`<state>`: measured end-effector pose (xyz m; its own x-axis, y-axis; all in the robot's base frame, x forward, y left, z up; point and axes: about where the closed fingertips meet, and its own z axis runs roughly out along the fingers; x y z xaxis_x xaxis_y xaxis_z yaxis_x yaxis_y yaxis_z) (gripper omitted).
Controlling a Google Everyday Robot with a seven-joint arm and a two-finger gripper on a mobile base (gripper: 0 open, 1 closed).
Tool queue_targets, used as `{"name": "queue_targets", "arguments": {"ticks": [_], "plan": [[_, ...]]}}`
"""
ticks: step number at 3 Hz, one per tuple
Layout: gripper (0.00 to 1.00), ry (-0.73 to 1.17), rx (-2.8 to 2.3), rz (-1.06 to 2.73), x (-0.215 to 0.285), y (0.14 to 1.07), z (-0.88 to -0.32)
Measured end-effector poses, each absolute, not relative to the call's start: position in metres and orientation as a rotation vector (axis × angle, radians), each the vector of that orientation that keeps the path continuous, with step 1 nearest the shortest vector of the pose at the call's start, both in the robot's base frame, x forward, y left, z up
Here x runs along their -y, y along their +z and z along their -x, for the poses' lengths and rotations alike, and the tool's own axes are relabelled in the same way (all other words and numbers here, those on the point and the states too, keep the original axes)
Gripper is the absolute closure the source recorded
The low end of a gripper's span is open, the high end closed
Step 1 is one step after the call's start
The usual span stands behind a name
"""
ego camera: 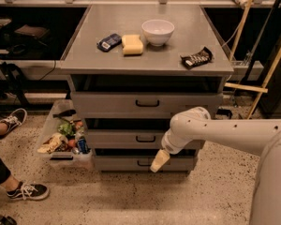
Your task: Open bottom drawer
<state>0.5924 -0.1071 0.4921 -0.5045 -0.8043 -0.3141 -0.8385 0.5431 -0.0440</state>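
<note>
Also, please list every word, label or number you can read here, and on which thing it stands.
No text here can be read.
Dark snack wrapper on the tabletop: pale lettering, too blurred to read.
Blue packet on the tabletop: markings too blurred to read.
Gripper, in front of the bottom drawer: no markings visible.

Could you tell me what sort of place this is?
Probably a robotics test lab: grey drawer cabinet holding a bowl, a snack bin on the floor, and the claw at the bottom drawer.
</note>
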Motion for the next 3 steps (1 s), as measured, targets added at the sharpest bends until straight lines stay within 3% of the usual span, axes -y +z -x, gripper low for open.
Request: {"name": "queue_targets", "arguments": {"ticks": [2, 3], "plan": [[0.00, 0.042, -2.359, 1.682, 0.162, 0.482, -0.591], [0.00, 0.023, -2.270, 1.817, 0.164, 0.481, -0.590]]}}
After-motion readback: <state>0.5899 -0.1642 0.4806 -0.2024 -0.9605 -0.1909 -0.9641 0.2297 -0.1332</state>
